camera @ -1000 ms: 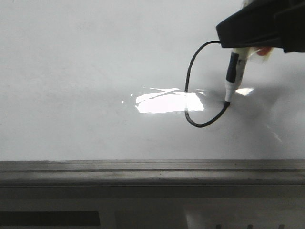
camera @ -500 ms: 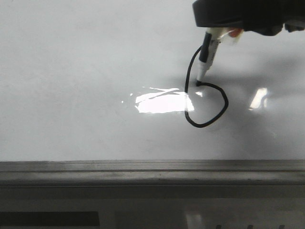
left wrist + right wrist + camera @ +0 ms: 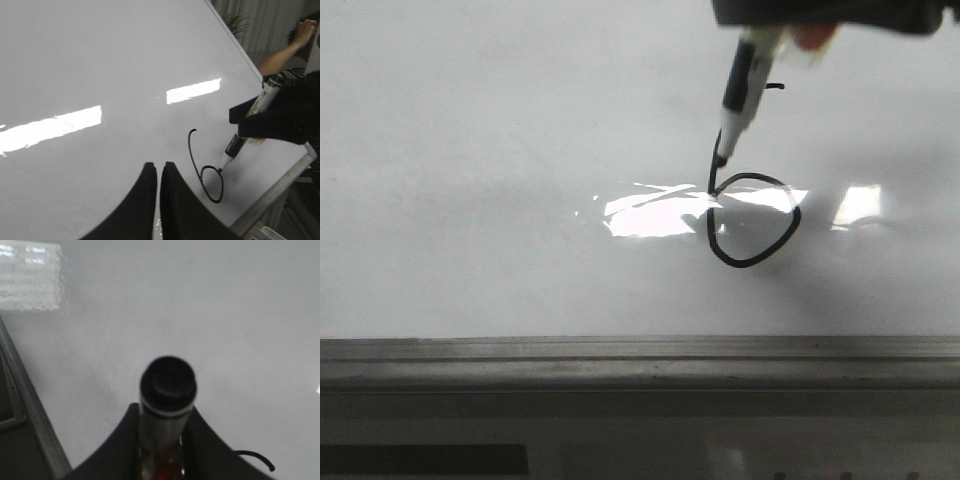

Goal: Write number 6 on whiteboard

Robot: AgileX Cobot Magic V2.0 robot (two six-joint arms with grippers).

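A black hand-drawn number 6 (image 3: 752,222) lies on the glossy whiteboard (image 3: 500,150), its round loop closed; it also shows in the left wrist view (image 3: 210,175). My right gripper (image 3: 790,20) is shut on a marker (image 3: 740,85), whose tip sits at the stem just above the loop, seemingly lifted slightly. In the right wrist view the marker's butt end (image 3: 167,385) stands between the fingers (image 3: 125,440). My left gripper (image 3: 159,167) is shut and empty, well away from the 6.
The whiteboard's grey metal rim (image 3: 640,360) runs along the near edge. Bright light reflections (image 3: 660,212) lie beside the digit. A person's arm (image 3: 285,50) shows beyond the board's far side.
The right gripper has drawn the marker up and round to the left, closing the loop of the 6, then lifted the tip off the board.
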